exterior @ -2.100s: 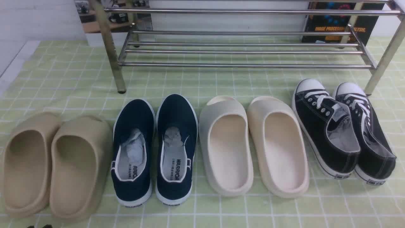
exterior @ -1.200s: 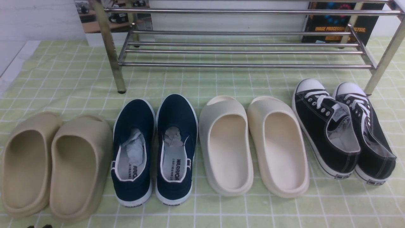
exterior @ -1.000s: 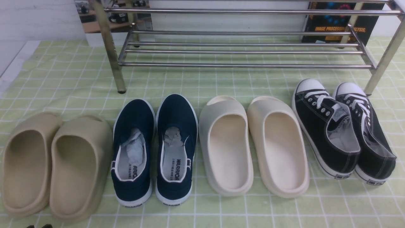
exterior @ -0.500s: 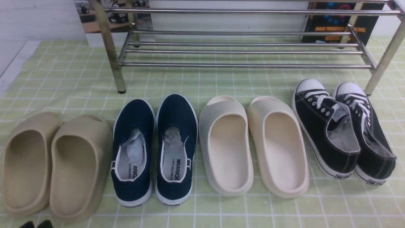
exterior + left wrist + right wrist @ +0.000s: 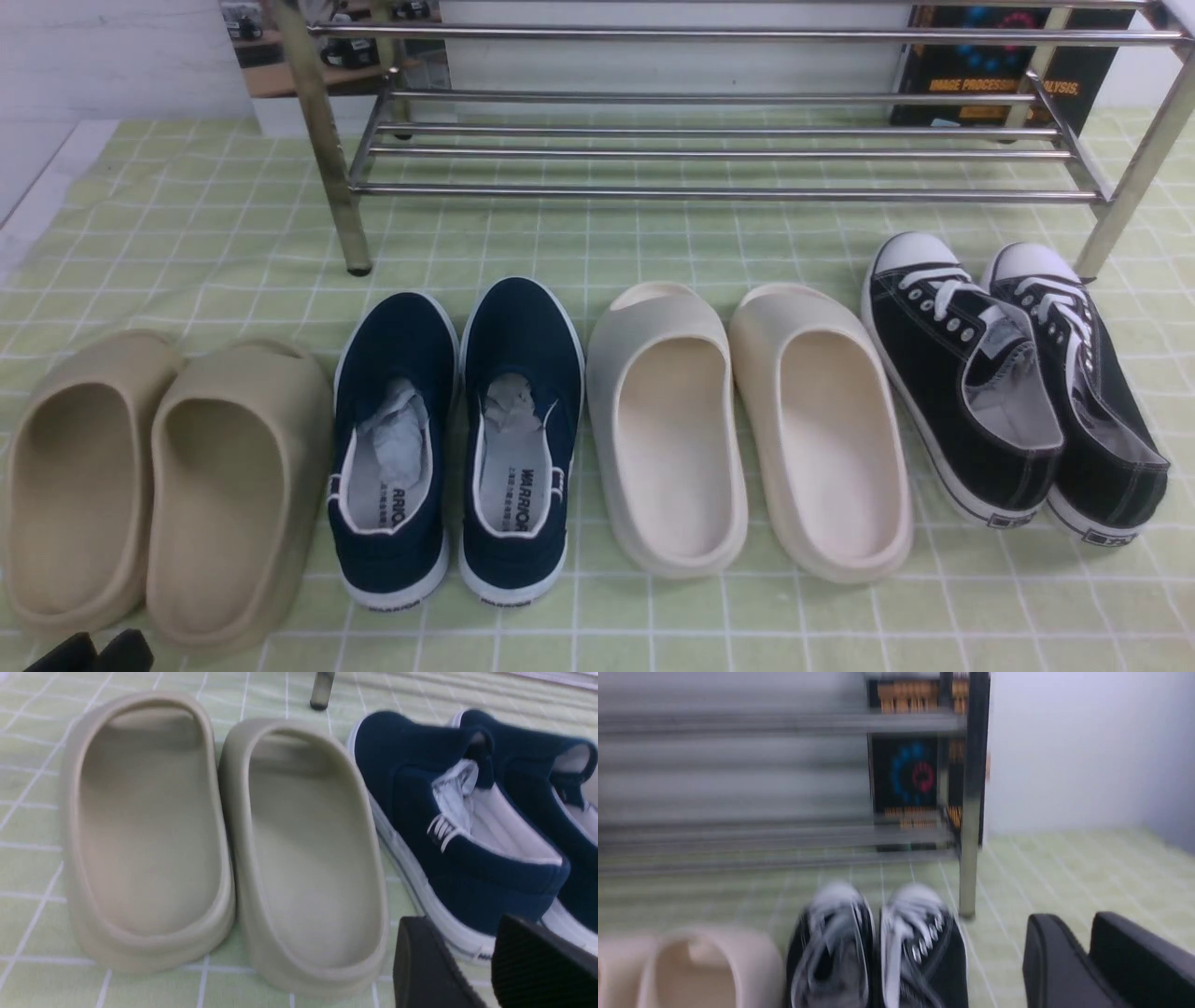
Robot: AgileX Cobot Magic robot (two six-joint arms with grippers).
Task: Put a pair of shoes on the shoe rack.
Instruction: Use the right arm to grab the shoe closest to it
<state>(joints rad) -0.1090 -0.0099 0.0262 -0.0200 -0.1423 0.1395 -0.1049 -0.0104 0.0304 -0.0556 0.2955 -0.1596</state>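
Note:
The pair of black lace-up sneakers [image 5: 943, 392] stands side by side on the green checked cloth at the right, with their white toe caps towards the shoe rack [image 5: 719, 193]. They also show, blurred, in the right wrist view [image 5: 920, 956], below the rack's corner leg [image 5: 969, 858]. My right gripper [image 5: 1076, 924] hangs empty off to the side of the sneakers, with its jaws together. It does not show in the front view. My left gripper [image 5: 89, 649] [image 5: 462, 926] is at the near left, in front of the beige slides, slightly parted and empty.
In a row left of the sneakers stand cream slides [image 5: 747, 429], navy slip-ons [image 5: 457, 439] and beige slides [image 5: 159, 485]. A dark poster [image 5: 990, 65] stands behind the rack, and a white wall lies to the right.
My left gripper's tips have risen further into the front view at the bottom left. The shoes and the rack have not moved.

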